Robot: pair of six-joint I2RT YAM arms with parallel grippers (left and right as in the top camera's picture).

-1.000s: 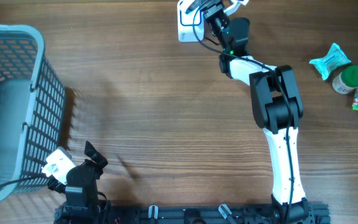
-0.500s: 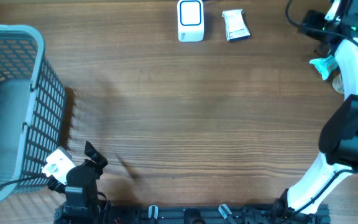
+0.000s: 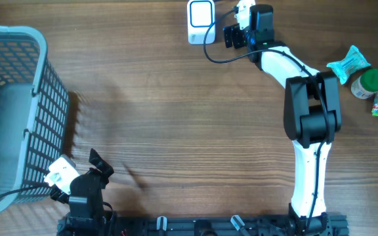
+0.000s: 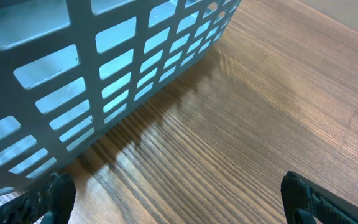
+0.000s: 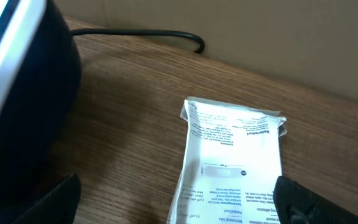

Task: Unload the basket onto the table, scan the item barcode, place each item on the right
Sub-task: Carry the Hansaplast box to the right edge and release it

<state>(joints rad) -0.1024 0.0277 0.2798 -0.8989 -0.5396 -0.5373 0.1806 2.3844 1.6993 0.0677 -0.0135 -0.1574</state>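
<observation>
White printed sachet lying flat just right of the barcode scanner, under the right gripper, jaws wide and empty; left gripper, likewise wide, idles far from the scanner; pickup and scan apparently remain.

Half a second ago the right arm is swung far out over the right edge of the counter. Now it reaches back to the top, with the right claw just to the right of the scanner, no longer above it as it is a second ago. The white packet, in plain overhead sight half a second ago, now lies flat under that claw, whose jaws stand wide apart on either side of it.
</observation>
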